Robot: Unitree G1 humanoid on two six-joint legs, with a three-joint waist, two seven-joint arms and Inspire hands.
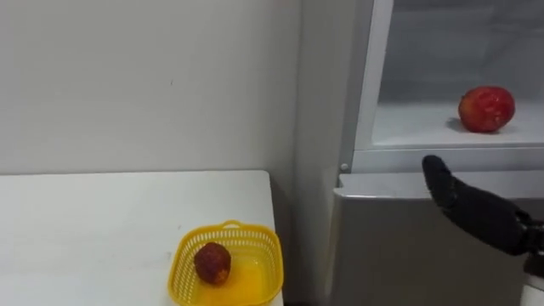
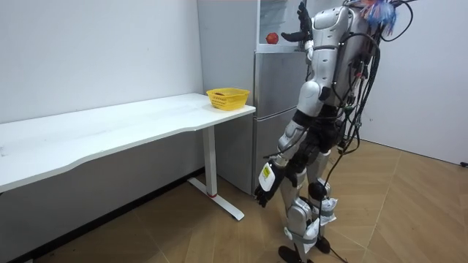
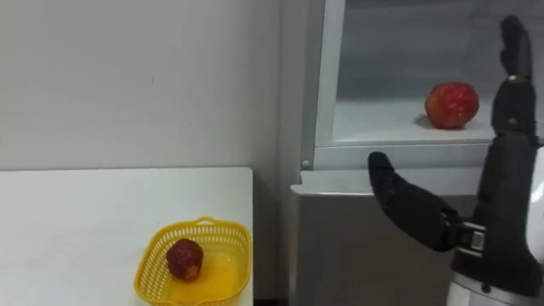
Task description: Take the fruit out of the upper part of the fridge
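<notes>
1. The red apple (image 1: 486,109) lies on the white shelf (image 1: 442,129) of the fridge's open upper compartment, in the upper right of the eye views. Nothing touches it.
2. The right hand (image 3: 506,212) rises from the lower right of the right eye view. It is released, holding nothing: the fingers (image 3: 513,51) stand straight up at the right edge and the thumb reaches left, below the shelf's front edge.
3. The hand and the apple are apart. The apple sits in the picture above the thumb and just left of the raised fingers.
4. The fridge's closed grey lower door (image 1: 399,251) fills the lower right, under the shelf.
5. A white table (image 1: 102,229) takes the lower left, against a plain wall.
6. A yellow basket (image 1: 182,265) stands at the table's right end, bottom centre, with a dark red fruit (image 1: 212,263) inside it.
7. In the room view the robot stands upright facing the fridge, right of the table's end, with its right arm raised to the upper compartment.
8. The left hand (image 2: 263,192) hangs low beside the thigh, lower centre of the room view. It is open, not clenched.
</notes>
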